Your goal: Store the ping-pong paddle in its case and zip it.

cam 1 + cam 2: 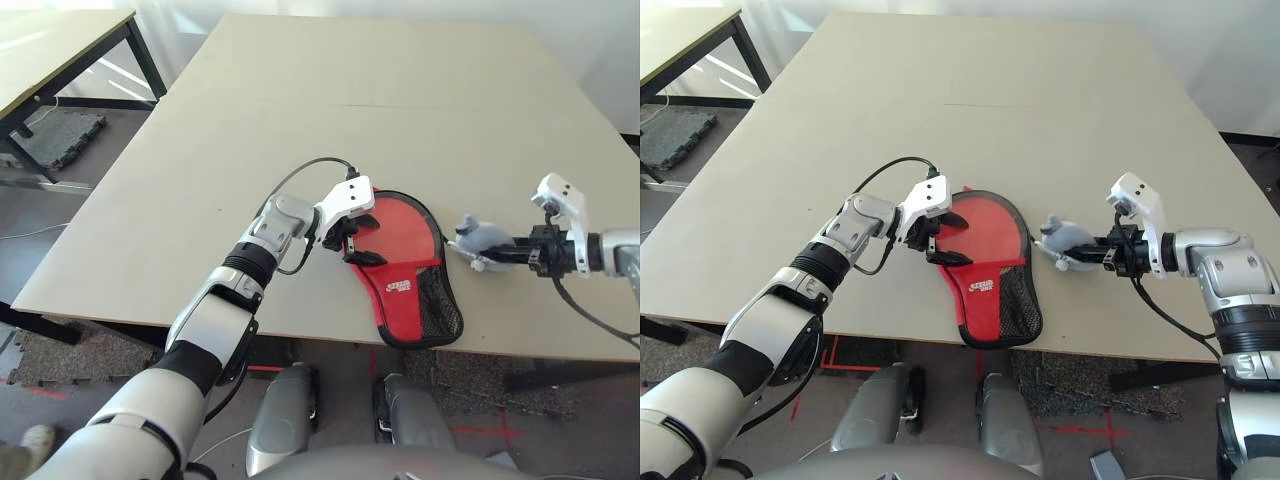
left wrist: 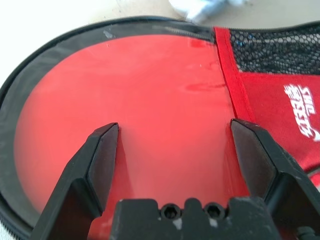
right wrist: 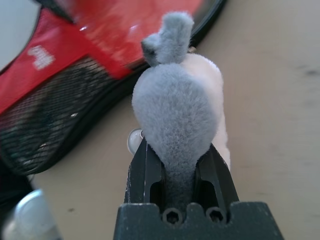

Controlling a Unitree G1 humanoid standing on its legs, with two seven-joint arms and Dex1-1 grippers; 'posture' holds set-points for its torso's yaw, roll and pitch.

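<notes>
A broad, pale beige table with a thin line running across its top stands before a white wall. The case lies near the middle of the near edge, its rounded red end toward the far edge and its pocket end reaching the near edge, with the black mesh on the right side. The left gripper has its fingers spread over the rounded red part; whether they touch it is unclear. Just right of the case, the right gripper pinches a soft grey-blue plush toy between its fingers.

Past the table's left edge stands a second table on dark legs, with grey matting on the floor beneath. More speckled matting lies below the near edge, and red tape marks the dark floor. At the near left, a person's shoe shows.
</notes>
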